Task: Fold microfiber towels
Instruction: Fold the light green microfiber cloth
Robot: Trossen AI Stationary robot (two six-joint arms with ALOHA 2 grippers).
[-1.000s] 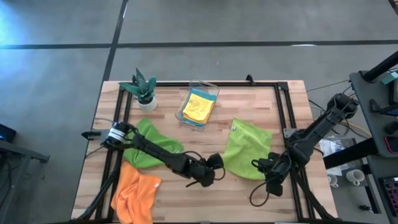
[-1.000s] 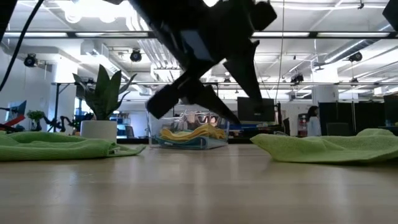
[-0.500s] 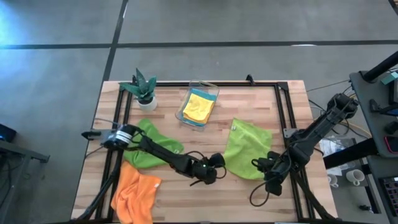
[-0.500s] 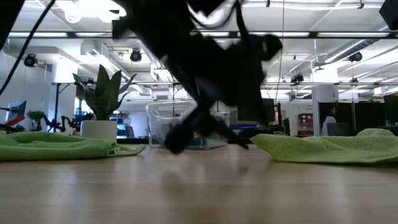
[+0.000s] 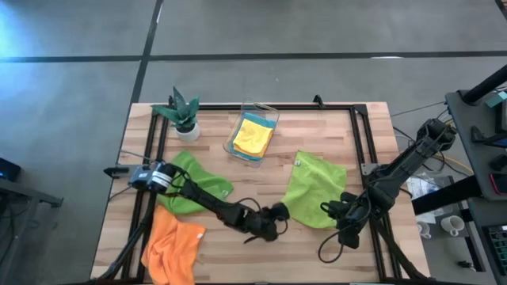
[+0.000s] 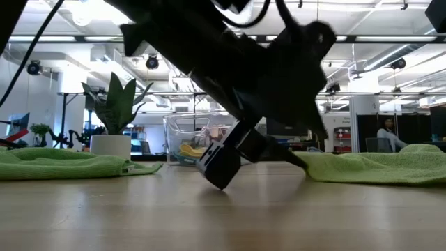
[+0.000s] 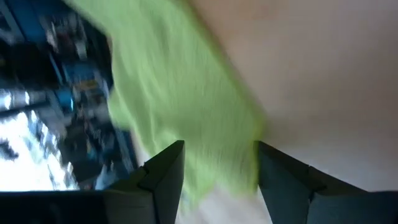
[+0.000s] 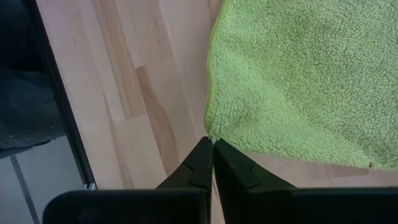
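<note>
I've got my left gripper [image 5: 279, 212] low on the table [image 5: 261, 178] with fingers spread, nosing at the near-left corner of the lime green towel [image 5: 315, 190] lying flat right of centre. My right gripper [image 5: 333, 209] sits pressed together at the towel's opposite near corner. Next, I reckon, I pinch both corners and fold.

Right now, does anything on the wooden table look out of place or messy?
The orange microfiber towel lies crumpled at the table's near left corner, partly over the edge. The darker green towel sits bunched under the left arm. Nothing looks spilled or damaged.
</note>
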